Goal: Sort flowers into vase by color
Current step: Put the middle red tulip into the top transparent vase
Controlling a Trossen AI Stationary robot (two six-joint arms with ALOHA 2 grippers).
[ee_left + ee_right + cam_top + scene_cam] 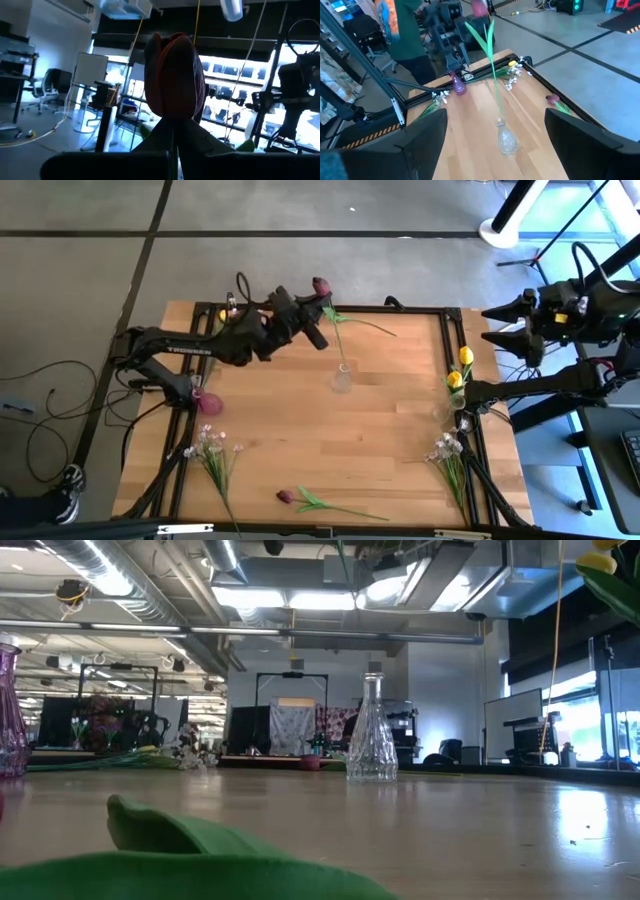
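My left gripper (322, 308) is over the table's far middle, shut on a dark red tulip (321, 284). The tulip's head is in the middle of the left wrist view (175, 75). Its long green stem (494, 75) runs down to the mouth of a clear glass vase (342, 377) standing mid-table; whether the stem's end is inside, I cannot tell. My right gripper (495, 145) is open and waits off the table's right edge (515, 330). Another dark red tulip (300, 499) lies flat near the near edge. White-pink sprigs (212, 448) (447, 450) lie at the near left and near right. My left gripper pinches the tulip's stem just under the head (174, 131) between its two fingers. The fingers come level from the table's left and lie across the stem. The tulip is lifted, head up. Its stem hangs down, slanting toward the clear vase's mouth (499, 121).
A purple vase (207, 401) stands at the left edge beside my left arm. Yellow tulips (460, 368) stand in a vase at the right edge. A black frame (400, 309) rims the table. A person (395, 30) stands beyond the left side. Bare wood lies around the clear vase.
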